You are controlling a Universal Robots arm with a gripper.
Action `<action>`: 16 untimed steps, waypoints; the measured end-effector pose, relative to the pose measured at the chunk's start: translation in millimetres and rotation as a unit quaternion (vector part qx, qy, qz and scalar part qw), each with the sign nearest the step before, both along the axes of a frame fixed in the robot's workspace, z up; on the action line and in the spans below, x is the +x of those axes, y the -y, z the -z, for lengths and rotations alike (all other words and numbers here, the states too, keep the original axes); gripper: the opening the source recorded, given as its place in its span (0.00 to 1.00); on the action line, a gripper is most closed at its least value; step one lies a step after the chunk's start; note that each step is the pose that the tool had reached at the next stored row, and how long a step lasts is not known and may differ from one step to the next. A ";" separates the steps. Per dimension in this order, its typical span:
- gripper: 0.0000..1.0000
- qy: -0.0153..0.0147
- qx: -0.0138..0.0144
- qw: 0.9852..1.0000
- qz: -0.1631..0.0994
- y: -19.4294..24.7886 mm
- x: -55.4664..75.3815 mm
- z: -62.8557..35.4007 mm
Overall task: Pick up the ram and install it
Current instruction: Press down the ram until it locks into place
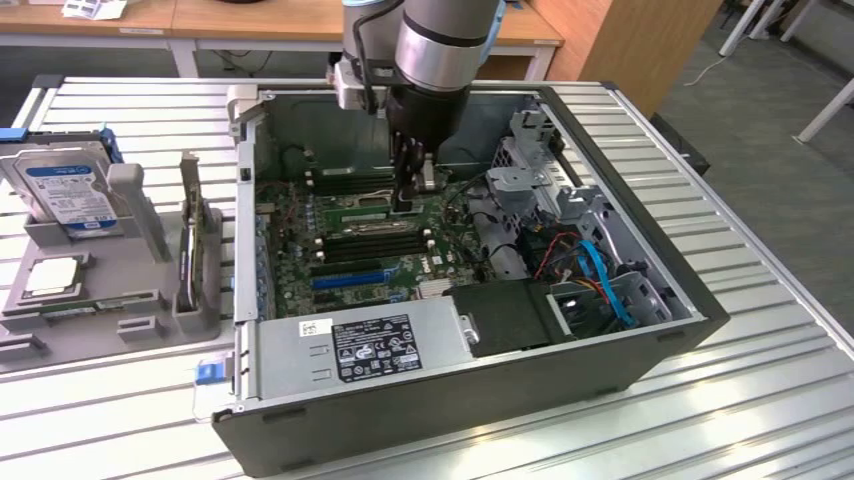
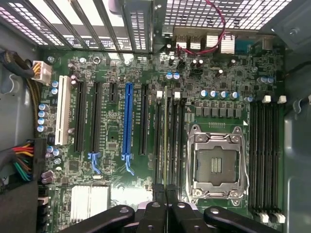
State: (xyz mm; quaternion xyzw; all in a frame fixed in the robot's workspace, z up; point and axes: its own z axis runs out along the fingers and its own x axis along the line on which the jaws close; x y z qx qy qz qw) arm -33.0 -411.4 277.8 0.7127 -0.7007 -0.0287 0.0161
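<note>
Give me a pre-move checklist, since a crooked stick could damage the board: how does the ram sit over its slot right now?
1. ram gripped between the fingers: ok, they are shut on it.
2. ram parallel to the memory slots beside the CPU socket: ok.
3. white slot latches open: cannot tell.
4. ram pressed fully home: cannot tell.
5. red cable clear of those slots: ok.
</note>
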 end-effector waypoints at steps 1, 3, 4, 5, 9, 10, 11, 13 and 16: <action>0.12 0.000 0.000 1.000 0.000 0.0 0.0 1.0; 0.12 0.000 0.000 1.000 0.000 0.0 0.0 2.9; 0.12 0.000 0.000 1.000 0.000 0.0 0.0 3.7; 0.12 0.000 0.000 1.000 0.000 0.0 0.0 4.3; 0.12 0.000 0.000 1.000 0.000 0.0 0.0 7.1; 0.12 0.000 0.000 1.000 0.000 0.0 0.0 8.0; 0.12 0.000 0.000 1.000 0.000 0.0 0.0 8.9; 0.12 0.000 0.000 1.000 0.000 0.0 0.0 10.7; 0.12 0.000 0.000 1.000 0.000 0.0 0.0 13.7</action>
